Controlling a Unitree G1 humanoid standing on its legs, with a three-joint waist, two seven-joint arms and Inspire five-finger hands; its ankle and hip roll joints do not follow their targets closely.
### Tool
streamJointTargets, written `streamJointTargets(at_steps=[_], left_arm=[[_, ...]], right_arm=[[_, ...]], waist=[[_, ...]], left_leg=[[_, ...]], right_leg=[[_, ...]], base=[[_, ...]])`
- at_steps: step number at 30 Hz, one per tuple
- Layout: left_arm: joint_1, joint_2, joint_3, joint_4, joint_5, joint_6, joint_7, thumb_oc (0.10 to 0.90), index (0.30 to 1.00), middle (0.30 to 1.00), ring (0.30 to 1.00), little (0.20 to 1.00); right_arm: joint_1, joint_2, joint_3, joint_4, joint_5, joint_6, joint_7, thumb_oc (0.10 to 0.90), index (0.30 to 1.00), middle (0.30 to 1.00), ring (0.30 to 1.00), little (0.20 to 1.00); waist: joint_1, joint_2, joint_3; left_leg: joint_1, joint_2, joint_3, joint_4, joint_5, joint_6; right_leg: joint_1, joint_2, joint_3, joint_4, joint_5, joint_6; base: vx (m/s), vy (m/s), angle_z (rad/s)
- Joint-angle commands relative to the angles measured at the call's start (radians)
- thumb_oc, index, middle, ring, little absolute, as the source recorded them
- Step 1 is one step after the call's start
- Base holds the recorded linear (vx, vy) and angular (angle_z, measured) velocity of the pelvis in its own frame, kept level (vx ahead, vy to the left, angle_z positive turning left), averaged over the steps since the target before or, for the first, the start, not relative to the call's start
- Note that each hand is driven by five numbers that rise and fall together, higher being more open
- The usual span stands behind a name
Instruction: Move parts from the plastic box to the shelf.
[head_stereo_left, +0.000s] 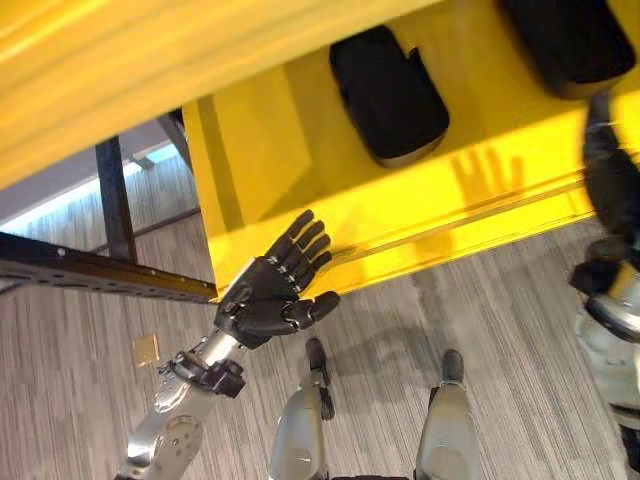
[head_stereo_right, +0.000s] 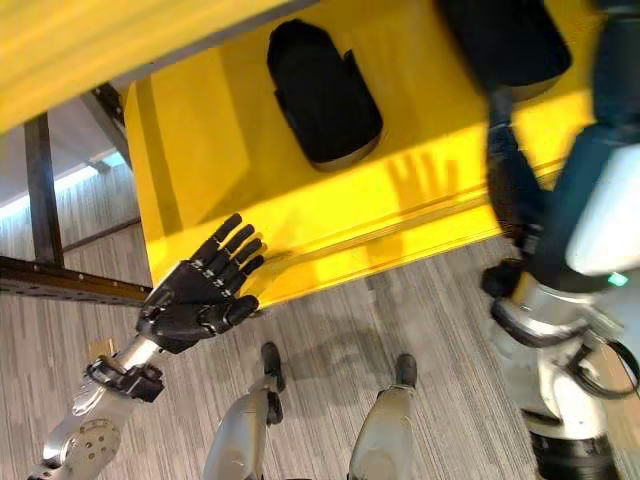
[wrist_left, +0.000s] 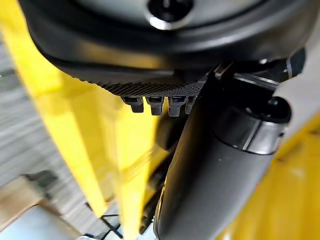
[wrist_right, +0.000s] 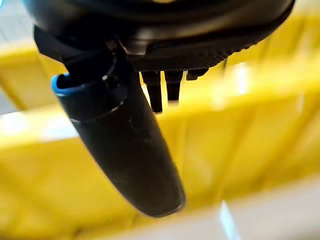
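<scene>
A yellow shelf spans the upper part of both eye views. A black rounded part (head_stereo_left: 388, 95) lies on it, and a second black part (head_stereo_right: 500, 40) lies further right at the top edge. My left hand (head_stereo_left: 270, 295) is open, its straight fingers spread just in front of the shelf's front edge (head_stereo_left: 450, 230), and it holds nothing. In the left wrist view its thumb (wrist_left: 210, 175) is extended against the yellow. My right hand (head_stereo_right: 512, 190) reaches up over the front edge just below the second part. Its thumb (wrist_right: 125, 145) is straight, with nothing in the hand.
A dark metal frame rail (head_stereo_left: 110, 270) and an upright post (head_stereo_left: 115, 200) stand left of the shelf. Grey striped carpet (head_stereo_left: 500, 340) lies below, with a small tan square (head_stereo_left: 146, 349) on it near my left arm.
</scene>
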Motion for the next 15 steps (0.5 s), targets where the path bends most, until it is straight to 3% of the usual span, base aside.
streamJointTargets(at_steps=[1, 4, 8, 9, 11, 12, 13, 14, 15], left_arm=[[0.065, 0.001, 0.081, -0.109, -0.059, -0.073, -0.035, 0.9, 1.0, 1.0, 1.0, 1.0], [0.109, -0.01, 0.097, -0.106, -0.053, -0.073, -0.014, 0.9, 1.0, 1.0, 1.0, 1.0], [0.123, -0.019, 0.086, -0.066, -0.051, -0.07, -0.047, 0.9, 1.0, 1.0, 1.0, 1.0], [0.137, -0.058, 0.084, -0.006, -0.052, -0.07, -0.123, 0.9, 1.0, 1.0, 1.0, 1.0], [0.157, -0.08, 0.108, 0.012, -0.037, -0.052, -0.171, 0.9, 1.0, 1.0, 1.0, 1.0], [0.165, -0.084, 0.119, 0.01, -0.045, -0.035, -0.181, 0.9, 1.0, 1.0, 1.0, 1.0], [0.168, -0.086, 0.121, 0.011, -0.046, -0.031, -0.187, 0.9, 1.0, 1.0, 1.0, 1.0], [0.162, -0.082, 0.115, 0.03, -0.032, -0.027, -0.229, 0.9, 1.0, 1.0, 1.0, 1.0], [0.16, -0.081, 0.114, 0.032, -0.033, -0.029, -0.236, 0.9, 1.0, 1.0, 1.0, 1.0]], right_arm=[[0.047, -0.031, -0.125, -0.098, 0.058, -0.143, -0.128, 0.9, 1.0, 1.0, 1.0, 1.0], [0.064, -0.032, -0.15, -0.108, 0.075, -0.147, -0.121, 0.9, 1.0, 1.0, 1.0, 1.0], [0.04, -0.045, -0.112, -0.028, 0.207, -0.011, -0.006, 0.9, 1.0, 1.0, 1.0, 1.0], [0.081, -0.028, -0.072, 0.079, 0.374, 0.031, 0.073, 0.9, 1.0, 1.0, 1.0, 1.0], [0.188, 0.031, -0.078, 0.16, 0.525, 0.059, 0.16, 0.9, 1.0, 1.0, 1.0, 1.0], [0.224, 0.057, -0.073, 0.2, 0.536, 0.063, 0.191, 0.9, 1.0, 1.0, 1.0, 1.0], [0.236, 0.066, -0.065, 0.226, 0.539, 0.073, 0.206, 0.9, 1.0, 1.0, 1.0, 1.0], [0.268, 0.093, -0.032, 0.317, 0.568, 0.114, 0.26, 0.9, 1.0, 1.0, 1.0, 1.0], [0.27, 0.095, -0.03, 0.324, 0.582, 0.122, 0.271, 0.9, 1.0, 1.0, 1.0, 1.0]], waist=[[-0.017, -0.05, -0.186], [-0.006, -0.065, -0.232], [0.016, -0.092, -0.27], [0.021, -0.101, -0.282], [0.0, -0.114, -0.297], [-0.001, -0.117, -0.303], [-0.002, -0.118, -0.304], [-0.008, -0.12, -0.313], [-0.008, -0.121, -0.314]], left_leg=[[0.132, 0.096, 0.009, -0.012, -0.109, -0.038], [0.169, 0.138, -0.007, -0.069, -0.061, -0.058], [0.177, 0.143, -0.051, -0.081, -0.018, -0.068], [0.15, 0.064, -0.091, -0.01, -0.041, -0.048], [0.148, -0.085, -0.09, 0.052, -0.173, 0.009], [0.149, -0.152, -0.105, 0.069, -0.215, 0.04], [0.153, -0.183, -0.11, 0.074, -0.234, 0.056], [0.164, -0.274, -0.14, 0.061, -0.263, 0.105], [0.162, -0.281, -0.142, 0.057, -0.259, 0.108]], right_leg=[[0.02, 0.068, -0.022, 0.027, -0.046, -0.111], [0.045, 0.088, -0.03, 0.032, -0.065, -0.131], [0.083, 0.115, -0.031, -0.009, -0.059, -0.15], [0.124, 0.149, -0.01, -0.114, -0.011, -0.157], [0.152, 0.166, 0.037, -0.219, 0.061, -0.13], [0.163, 0.177, 0.065, -0.257, 0.09, -0.118], [0.169, 0.185, 0.079, -0.273, 0.102, -0.112], [0.168, 0.224, 0.134, -0.31, 0.144, -0.095], [0.165, 0.227, 0.141, -0.314, 0.152, -0.094]], base=[[0.14, -0.232, -0.1], [0.06, -0.228, -0.09], [-0.01, -0.201, 0.01], [-0.04, -0.139, -0.09], [-0.04, -0.07, -0.21], [0.0, 0.007, -0.35], [0.0, 0.024, -0.5], [-0.02, 0.019, -0.58], [-0.06, 0.063, -0.91]])
